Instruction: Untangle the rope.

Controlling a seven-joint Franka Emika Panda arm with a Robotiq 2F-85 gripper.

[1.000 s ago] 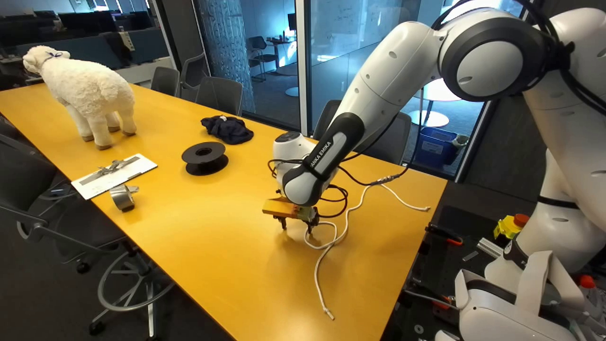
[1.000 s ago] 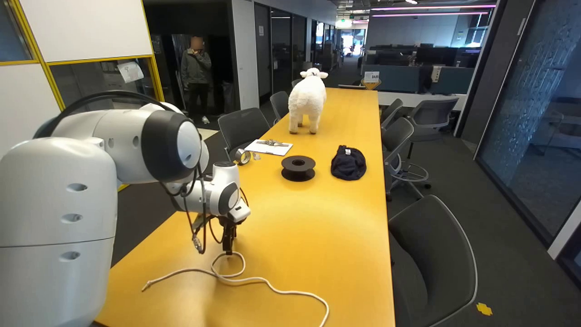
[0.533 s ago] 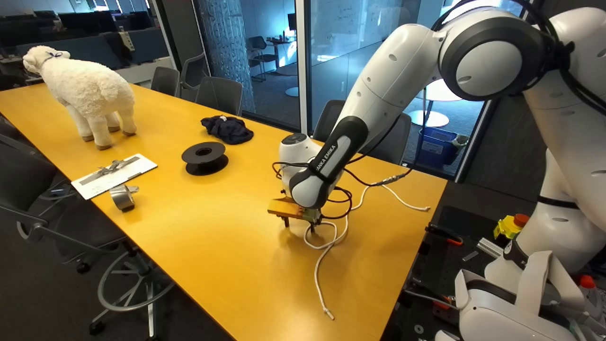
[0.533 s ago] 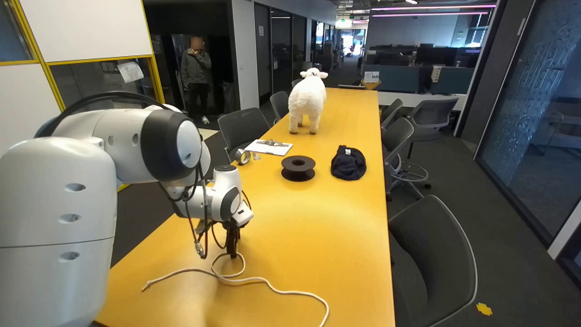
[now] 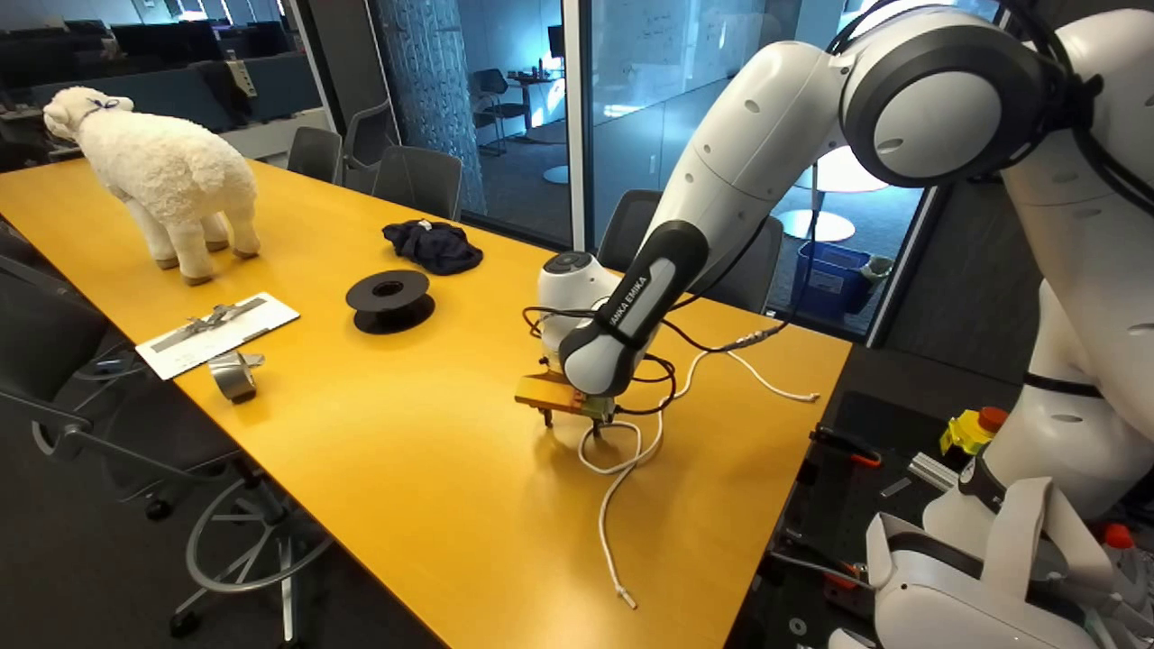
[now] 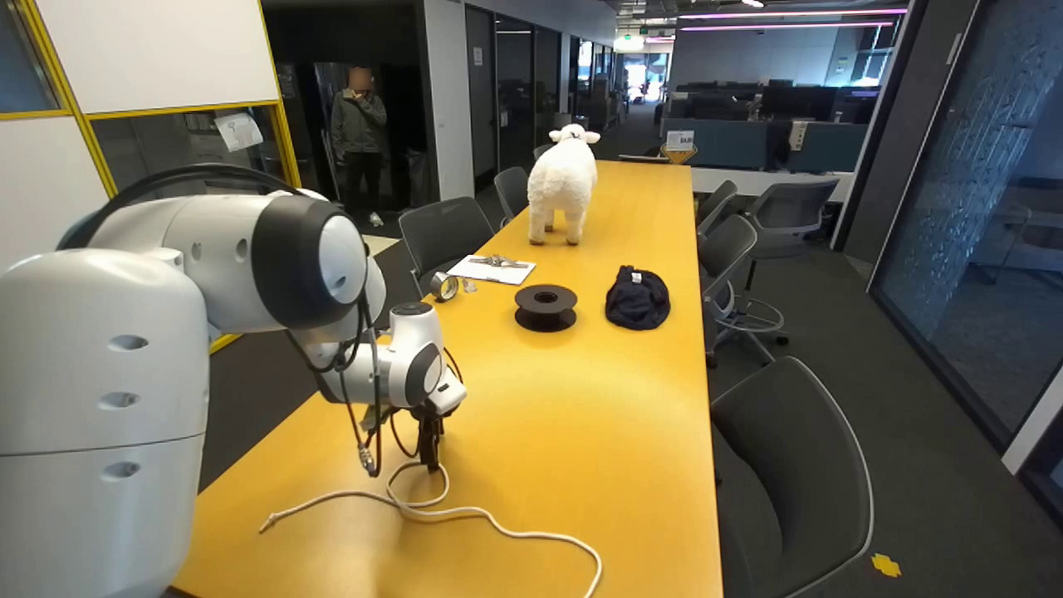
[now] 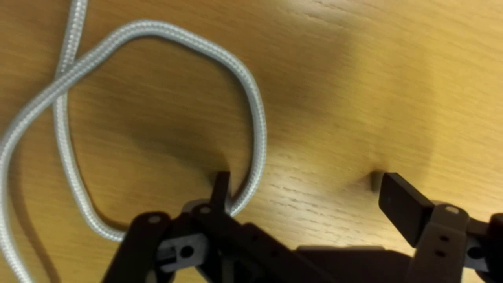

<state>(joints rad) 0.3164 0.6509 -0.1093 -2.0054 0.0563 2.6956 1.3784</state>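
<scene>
White rope (image 7: 258, 125) w/ 1 loop on yellow table (image 6: 573, 415), tool (image 7: 305, 179) just above, 2 fingers (image 7: 404, 208) apart, 1 strand btwn

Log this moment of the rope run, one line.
task: untangle rope | gripper: open, low over table, one side of loop between its fingers | rope: crosses itself, ungripped | status: not untangled yet

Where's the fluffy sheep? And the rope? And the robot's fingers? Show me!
Fluffy sheep (image 5: 162, 164), in an exterior view: on its woolly body.
Rope (image 7: 259, 133), in the wrist view: on the curve of its loop.
Robot's fingers (image 7: 404, 208), in the wrist view: on the pad of one of them.
</scene>
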